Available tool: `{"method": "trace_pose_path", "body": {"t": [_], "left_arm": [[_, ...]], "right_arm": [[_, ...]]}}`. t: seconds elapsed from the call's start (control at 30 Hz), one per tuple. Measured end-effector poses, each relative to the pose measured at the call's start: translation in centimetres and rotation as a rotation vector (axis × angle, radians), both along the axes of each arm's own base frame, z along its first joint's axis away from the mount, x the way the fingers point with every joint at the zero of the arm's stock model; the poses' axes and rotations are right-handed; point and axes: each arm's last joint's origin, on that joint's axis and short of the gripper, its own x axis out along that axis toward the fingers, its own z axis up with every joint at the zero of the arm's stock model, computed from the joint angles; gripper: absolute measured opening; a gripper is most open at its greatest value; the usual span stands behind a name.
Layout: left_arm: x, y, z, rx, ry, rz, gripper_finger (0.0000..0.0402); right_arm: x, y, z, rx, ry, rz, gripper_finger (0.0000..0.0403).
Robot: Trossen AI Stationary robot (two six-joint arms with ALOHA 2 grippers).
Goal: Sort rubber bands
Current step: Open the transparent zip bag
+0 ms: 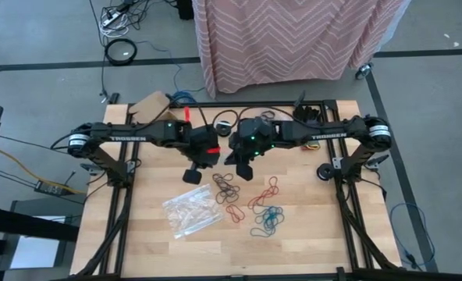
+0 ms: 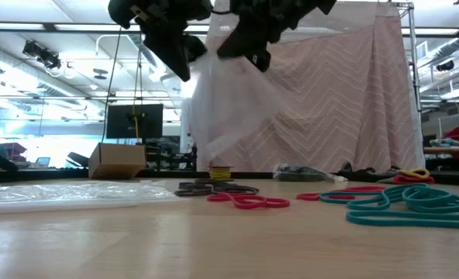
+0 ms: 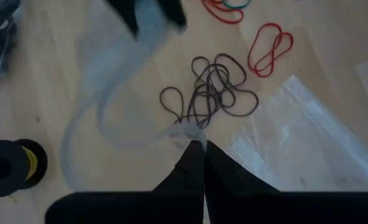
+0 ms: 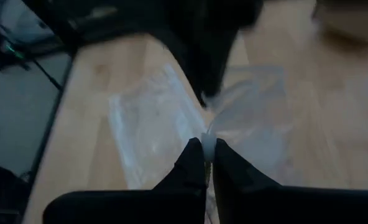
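Note:
Rubber bands lie loose on the wooden table: a black and brown tangle (image 1: 225,187) (image 3: 212,93), red ones (image 1: 264,191) (image 2: 249,201) and teal ones (image 1: 268,221) (image 2: 415,203). Above them a clear plastic bag (image 2: 229,108) hangs in the air between my two grippers. My left gripper (image 1: 193,176) (image 3: 202,146) and my right gripper (image 1: 243,170) (image 4: 207,143) are each shut on it, close together over the table's middle. The bag barely shows in the high view. My left gripper pinches a bunched bit of the bag's thin film (image 3: 187,132) between its two fingertips, slanting steeply down. The bag is lifted clear of the table and stretches away to the other gripper. My right gripper pinches a gathered edge of the same bag (image 4: 209,134) between its fingertips, slanting down toward the table's left. The film fans out beyond the fingers toward the left gripper and hangs clear of the table.
More clear bags (image 1: 190,209) lie flat at the near left of the bands. A black spool with yellow on it (image 3: 13,165) and a cardboard box (image 1: 149,105) stand toward the far edge. Yellow and red bands (image 1: 317,143) lie at the far right.

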Motion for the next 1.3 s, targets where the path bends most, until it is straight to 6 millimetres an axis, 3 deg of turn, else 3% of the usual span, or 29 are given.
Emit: {"method": "trace_pose_path", "body": {"t": [0.13,0.33,0.47,0.57,0.8,0.97,1.3], "left_arm": [[-0.5,0.0,0.4,0.015,0.003,0.008,0.0000],[-1.5,0.0,1.3,0.036,-0.010,0.018,0.0000],[-1.8,-0.1,1.9,0.040,-0.037,0.011,0.0000],[-1.6,-0.6,2.1,0.041,-0.065,-0.038,0.0000],[-0.7,-2.1,1.7,0.036,-0.096,-0.127,0.0000],[-0.7,-2.1,1.7,0.082,-0.098,-0.106,0.0000],[-0.6,-1.9,1.8,0.118,-0.104,-0.106,0.0000]], "right_arm": [[-0.5,0.3,1.1,0.035,-0.049,0.068,0.0031],[-1.8,0.7,3.2,0.094,-0.111,0.158,0.0127],[-2.4,0.5,4.1,0.044,-0.140,0.086,0.0182],[-2.0,0.2,4.0,-0.006,-0.153,0.014,0.0201],[-0.2,-1.2,2.3,0.014,-0.168,0.007,0.0189],[0.7,-0.9,0.4,0.111,-0.093,0.094,0.0170],[0.6,-0.4,-0.2,0.142,-0.034,0.078,0.0122]]}}
